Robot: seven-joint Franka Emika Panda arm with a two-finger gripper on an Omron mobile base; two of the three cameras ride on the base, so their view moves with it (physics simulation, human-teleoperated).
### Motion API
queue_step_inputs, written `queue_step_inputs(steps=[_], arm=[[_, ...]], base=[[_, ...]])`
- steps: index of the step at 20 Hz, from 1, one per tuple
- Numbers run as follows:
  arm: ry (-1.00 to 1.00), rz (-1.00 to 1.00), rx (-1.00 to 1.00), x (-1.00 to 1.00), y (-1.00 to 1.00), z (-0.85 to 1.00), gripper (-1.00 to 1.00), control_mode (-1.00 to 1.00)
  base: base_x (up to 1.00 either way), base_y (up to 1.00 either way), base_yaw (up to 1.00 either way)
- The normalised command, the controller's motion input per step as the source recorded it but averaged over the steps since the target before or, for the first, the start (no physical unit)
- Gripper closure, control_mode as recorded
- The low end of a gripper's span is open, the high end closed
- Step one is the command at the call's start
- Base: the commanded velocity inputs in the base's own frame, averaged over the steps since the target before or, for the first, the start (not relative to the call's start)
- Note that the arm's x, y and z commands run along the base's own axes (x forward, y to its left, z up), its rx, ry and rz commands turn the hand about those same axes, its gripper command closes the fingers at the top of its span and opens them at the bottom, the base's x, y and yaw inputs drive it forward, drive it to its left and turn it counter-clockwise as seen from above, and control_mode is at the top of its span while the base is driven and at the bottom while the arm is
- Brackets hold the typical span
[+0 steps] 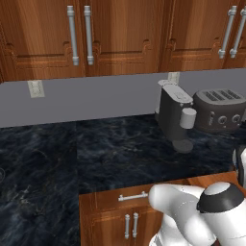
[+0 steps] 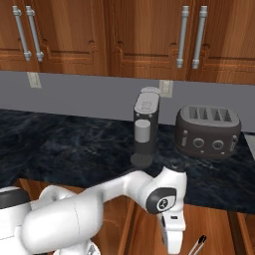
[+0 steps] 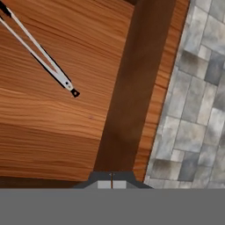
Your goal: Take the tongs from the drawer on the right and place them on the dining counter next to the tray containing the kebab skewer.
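Note:
The drawer stands pulled out, and the hand view looks straight down onto its reddish wooden floor. The slim silver-white tongs lie on that floor at the upper left, with their arms running off the picture's corner. My gripper is shut and empty, hanging over the drawer's dark front wall, well apart from the tongs. In the right base view one end of the tongs shows just right of my white wrist, over the open drawer. The dining counter, the tray and the kebab skewer are out of view.
A black stone kitchen counter carries a coffee machine and a toaster. Wall cabinets with vertical silver handles hang above. A closed drawer with a silver bar handle sits to the left. Grey floor tiles lie beyond the drawer front.

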Motion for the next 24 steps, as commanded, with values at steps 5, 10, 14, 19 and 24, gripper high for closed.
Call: queue_step_inputs(steps=[5,10,14,19,24], arm=[[-0.03,0.00,0.00,0.07,-0.12,0.00,1.00,-1.00],[-0.02,0.00,0.00,0.03,-0.11,0.00,1.00,-1.00],[0.00,0.00,0.00,0.09,-0.05,0.00,1.00,-1.00],[0.00,0.02,0.00,0.21,-0.01,0.00,1.00,-1.00],[0.00,0.01,0.00,0.14,-0.01,0.00,-1.00,-1.00]], base=[[0.00,0.00,0.00],[0.00,0.00,0.00],[0.00,0.00,0.00],[0.00,0.00,0.00],[0.00,0.00,0.00]])
